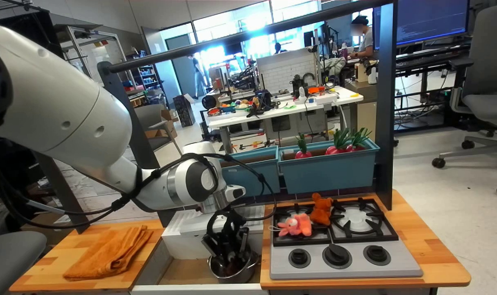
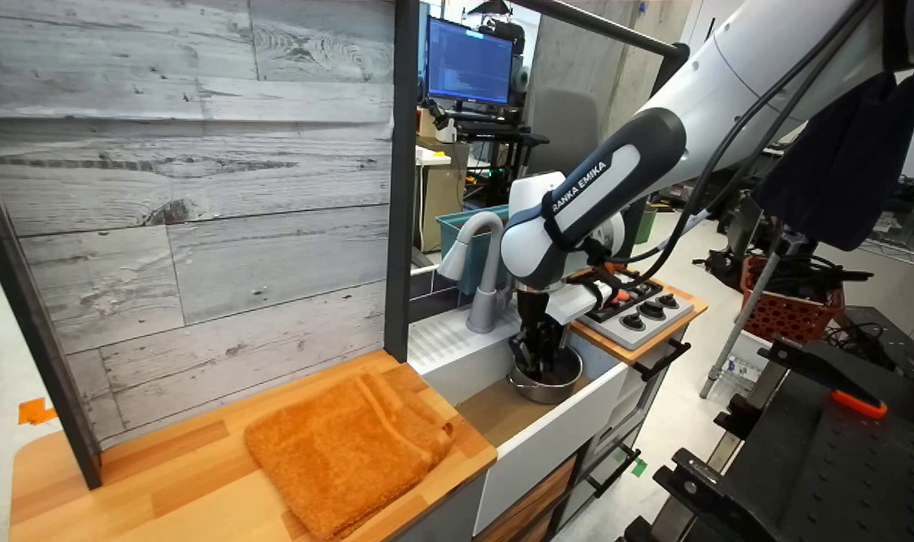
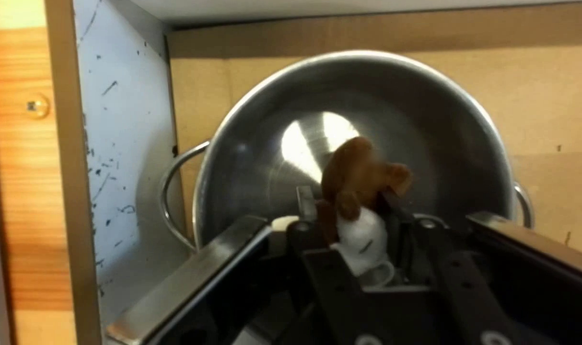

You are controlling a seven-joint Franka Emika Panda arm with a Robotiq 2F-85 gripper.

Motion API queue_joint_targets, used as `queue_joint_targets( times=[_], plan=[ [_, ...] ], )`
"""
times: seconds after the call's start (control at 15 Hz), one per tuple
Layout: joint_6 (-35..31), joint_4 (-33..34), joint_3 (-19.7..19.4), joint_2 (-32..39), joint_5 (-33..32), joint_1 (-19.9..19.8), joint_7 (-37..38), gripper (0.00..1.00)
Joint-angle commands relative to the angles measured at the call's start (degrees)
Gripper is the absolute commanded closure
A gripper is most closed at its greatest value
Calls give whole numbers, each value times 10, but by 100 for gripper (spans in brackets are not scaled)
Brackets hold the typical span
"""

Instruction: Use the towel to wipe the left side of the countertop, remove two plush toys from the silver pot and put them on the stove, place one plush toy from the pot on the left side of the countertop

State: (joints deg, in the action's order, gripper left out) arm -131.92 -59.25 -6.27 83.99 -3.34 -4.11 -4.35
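Note:
The silver pot (image 3: 238, 148) stands in the sink; it also shows in both exterior views (image 1: 237, 277) (image 2: 545, 391). My gripper (image 3: 352, 207) points down into the pot, closing on the one plush toy (image 3: 355, 170), brown with a white tag, its head sticking out past the fingertips. The toy is mostly hidden in the exterior views. The two plush toys, one pink-red (image 1: 296, 225) and one orange-brown (image 1: 321, 211), lie on the left burners of the stove (image 1: 316, 271). The towel (image 1: 103, 256) (image 2: 344, 452) lies folded on the left countertop (image 2: 190, 485).
The white sink (image 2: 495, 470) has walls close around the pot. A grey faucet (image 2: 487, 278) stands behind the gripper. Blue planters (image 1: 330, 168) hang at the back. Dark frame posts (image 1: 385, 123) (image 2: 400, 181) and a wooden panel (image 2: 276, 248) rise behind the countertop.

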Motion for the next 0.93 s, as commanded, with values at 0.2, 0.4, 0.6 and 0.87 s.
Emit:
queue_joint_targets(
  times=[0.2,0.4,0.6,0.87],
  plan=[
    [-5,8,-5,-1,-7,5,-5,96],
    [-52,-79,-16,-70,-18,6,-27,98],
    [-109,-164,-25,-144,-20,2,-43,97],
    [-126,-265,-11,-248,-1,-25,-81,97]
  ],
)
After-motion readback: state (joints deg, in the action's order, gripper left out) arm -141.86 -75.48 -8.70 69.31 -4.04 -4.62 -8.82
